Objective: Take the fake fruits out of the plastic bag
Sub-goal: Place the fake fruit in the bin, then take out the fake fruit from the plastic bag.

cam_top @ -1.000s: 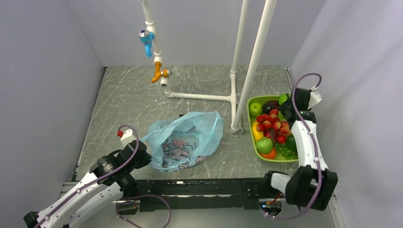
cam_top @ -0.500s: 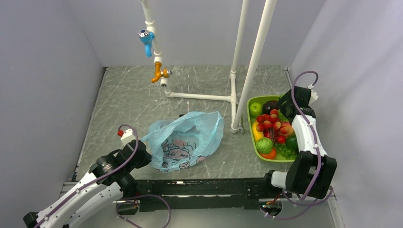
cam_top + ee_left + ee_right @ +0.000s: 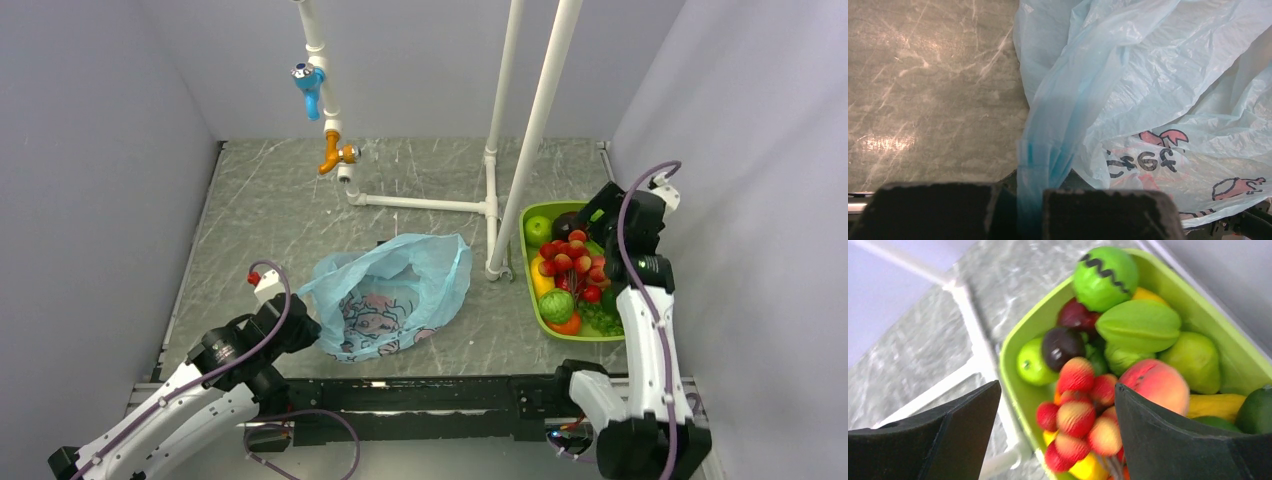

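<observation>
The light-blue plastic bag lies crumpled on the table, its pink-and-dark print facing up. No fruit shows through it. My left gripper is at its near-left corner, shut on a bunched strip of the bag. The fake fruits fill a green tray at the right: a red cluster, a peach, a star fruit, a green apple and others. My right gripper hovers over the tray's far end, open, with nothing between its fingers.
A white pipe frame stands on the table, and one upright's foot sits between the bag and the tray. A blue tap and an orange tap hang at the back. Grey walls close in both sides.
My right gripper has opened wider and lifted up and back from the fruits in the tray. The left arm and the bag have not moved.
</observation>
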Controlling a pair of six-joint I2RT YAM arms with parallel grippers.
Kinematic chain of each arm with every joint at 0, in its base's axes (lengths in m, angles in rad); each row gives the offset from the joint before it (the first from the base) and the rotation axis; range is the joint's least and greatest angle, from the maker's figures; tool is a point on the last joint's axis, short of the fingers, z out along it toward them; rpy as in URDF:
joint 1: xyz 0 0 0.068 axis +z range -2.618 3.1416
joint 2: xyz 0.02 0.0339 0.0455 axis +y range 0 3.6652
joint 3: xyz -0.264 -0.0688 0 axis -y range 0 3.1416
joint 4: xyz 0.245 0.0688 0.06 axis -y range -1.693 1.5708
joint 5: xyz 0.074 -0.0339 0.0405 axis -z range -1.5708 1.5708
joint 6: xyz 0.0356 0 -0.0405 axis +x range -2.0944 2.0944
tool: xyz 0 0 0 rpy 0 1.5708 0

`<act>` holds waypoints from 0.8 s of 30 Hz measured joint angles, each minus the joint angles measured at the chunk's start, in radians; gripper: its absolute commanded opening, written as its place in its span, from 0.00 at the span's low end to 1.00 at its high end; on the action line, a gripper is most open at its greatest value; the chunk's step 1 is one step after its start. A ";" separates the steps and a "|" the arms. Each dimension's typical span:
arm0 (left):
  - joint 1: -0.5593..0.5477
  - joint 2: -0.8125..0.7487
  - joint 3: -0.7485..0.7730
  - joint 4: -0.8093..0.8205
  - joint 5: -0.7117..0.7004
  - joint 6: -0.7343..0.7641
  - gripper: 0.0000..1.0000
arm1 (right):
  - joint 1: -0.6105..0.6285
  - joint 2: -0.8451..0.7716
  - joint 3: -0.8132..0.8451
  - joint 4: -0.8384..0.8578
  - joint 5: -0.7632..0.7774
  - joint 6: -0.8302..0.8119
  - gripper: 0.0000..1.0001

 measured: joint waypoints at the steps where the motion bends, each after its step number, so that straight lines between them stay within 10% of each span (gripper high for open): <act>1: 0.000 0.000 0.000 0.003 0.001 0.000 0.00 | 0.027 -0.037 0.000 -0.011 0.002 0.000 0.86; 14: 0.000 -0.031 0.002 0.063 0.014 0.046 0.00 | 0.520 -0.321 -0.131 -0.246 -0.028 0.112 0.81; 24: 0.000 -0.142 0.002 0.164 0.031 0.141 0.00 | 0.794 -0.500 -0.326 -0.123 -0.251 0.184 0.81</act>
